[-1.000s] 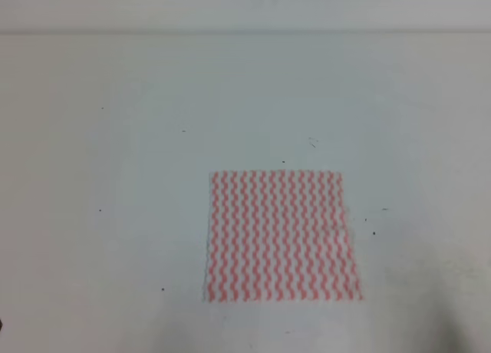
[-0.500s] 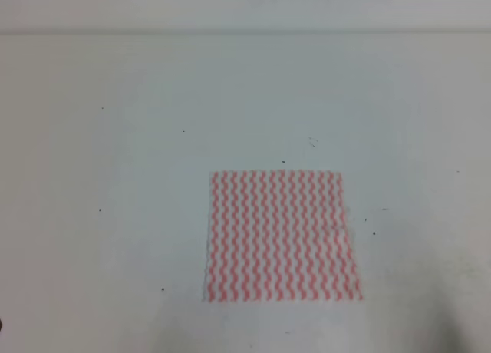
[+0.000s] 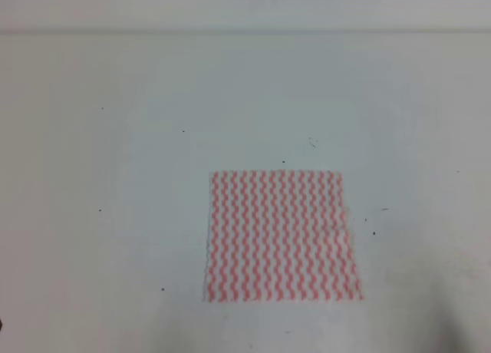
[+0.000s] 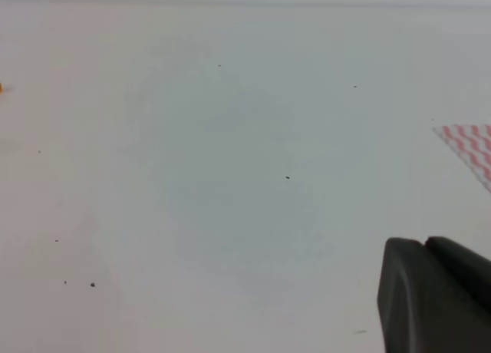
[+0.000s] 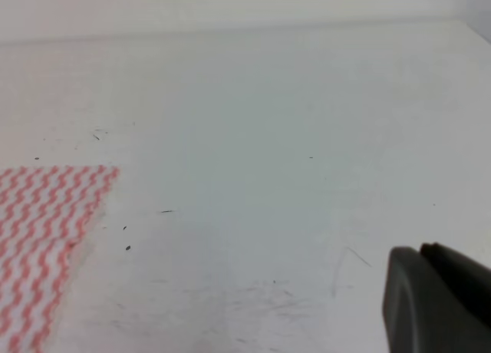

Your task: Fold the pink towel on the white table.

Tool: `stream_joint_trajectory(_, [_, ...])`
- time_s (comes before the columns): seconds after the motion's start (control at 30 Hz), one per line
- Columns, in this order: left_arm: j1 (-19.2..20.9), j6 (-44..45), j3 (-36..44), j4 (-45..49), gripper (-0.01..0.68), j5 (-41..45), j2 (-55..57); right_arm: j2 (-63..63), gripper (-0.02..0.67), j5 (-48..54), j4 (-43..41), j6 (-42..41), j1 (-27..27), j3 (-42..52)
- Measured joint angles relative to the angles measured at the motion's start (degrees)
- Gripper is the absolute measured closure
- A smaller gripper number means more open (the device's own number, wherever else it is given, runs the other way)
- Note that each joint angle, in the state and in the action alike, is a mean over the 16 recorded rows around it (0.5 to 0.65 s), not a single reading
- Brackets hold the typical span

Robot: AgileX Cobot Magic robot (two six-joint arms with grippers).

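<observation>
Pink-and-white zigzag cloth, the pink towel (image 3: 282, 235), lay flat and unfolded on the white surface (image 3: 153, 176), a little right of centre and toward the near edge in the high view, its sides roughly square to the surface's edges and its near-to-far side only slightly longer than its width. Neither arm appeared in that view. Only a dark corner of the left claw (image 4: 437, 295) showed in the left wrist view, and likewise of the right claw (image 5: 437, 299) in the right wrist view; whether either was spread or pressed together could not be told. From the left claw the towel sat off to the right, just a far corner (image 4: 469, 144) in frame; from the right claw it sat to the left, with more cloth (image 5: 46, 238) showing. The right arm looked somewhat nearer, so a grasp of the right-hand edge seemed the likelier opening.
</observation>
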Motion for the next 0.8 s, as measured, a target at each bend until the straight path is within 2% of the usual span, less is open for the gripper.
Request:
stream_joint_trajectory(0.3, [0.0,-0.1,0.0,-1.8,0.678,-3.0,0.1,0.7,0.667,0.5,0.0,0.0,0.0,-0.6])
stream_joint_trajectory(0.8, [0.0,-0.9,0.2,-12.1,0.677,-12.3,-0.3,0.2,0.667,0.2,0.0,0.0,0.0,-0.2])
